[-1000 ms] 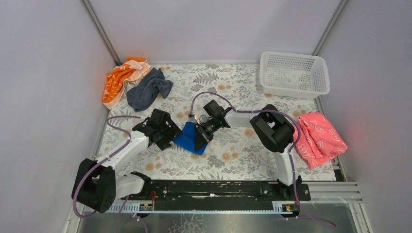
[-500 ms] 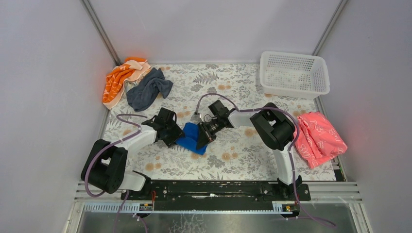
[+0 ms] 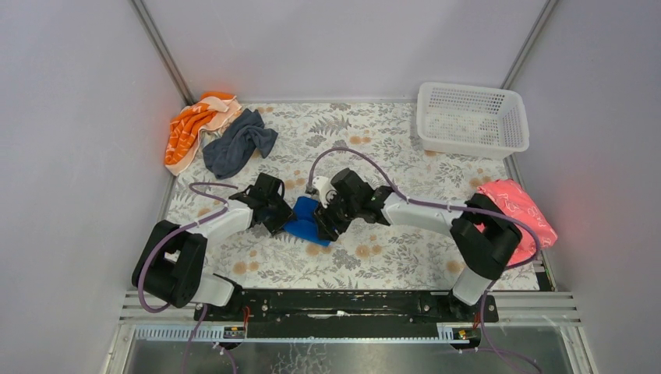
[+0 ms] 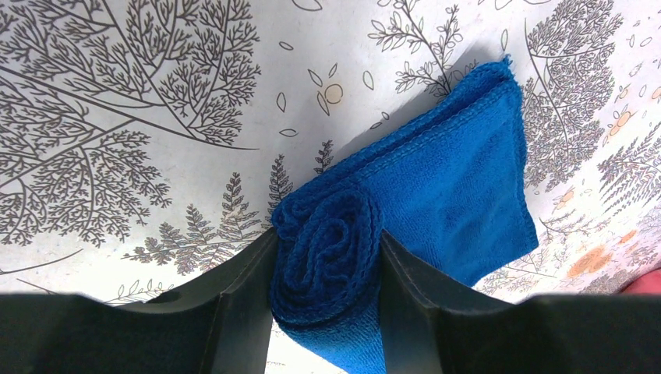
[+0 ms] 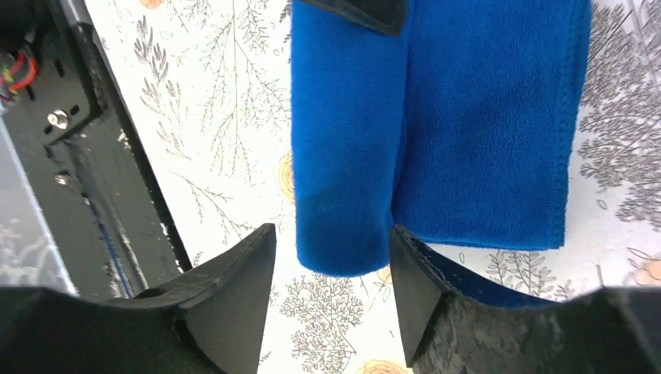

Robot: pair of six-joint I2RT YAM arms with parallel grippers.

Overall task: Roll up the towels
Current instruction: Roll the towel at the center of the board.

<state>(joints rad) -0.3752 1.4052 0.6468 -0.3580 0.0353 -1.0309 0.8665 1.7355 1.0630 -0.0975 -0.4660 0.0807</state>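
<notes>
The blue towel (image 3: 305, 220) lay half rolled mid-way across the table (image 3: 405, 245), left gripper (image 4: 327, 238) clamped on one roll end, right gripper (image 5: 331, 230) spread astride the other; turning both ends evenly would best have made a tight roll.

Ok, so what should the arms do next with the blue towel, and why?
Probably close the right gripper on its end of the roll. The left gripper pinches the spiral end of the blue towel, the right only straddles its end with a gap, and a flat flap is not yet rolled.
</notes>
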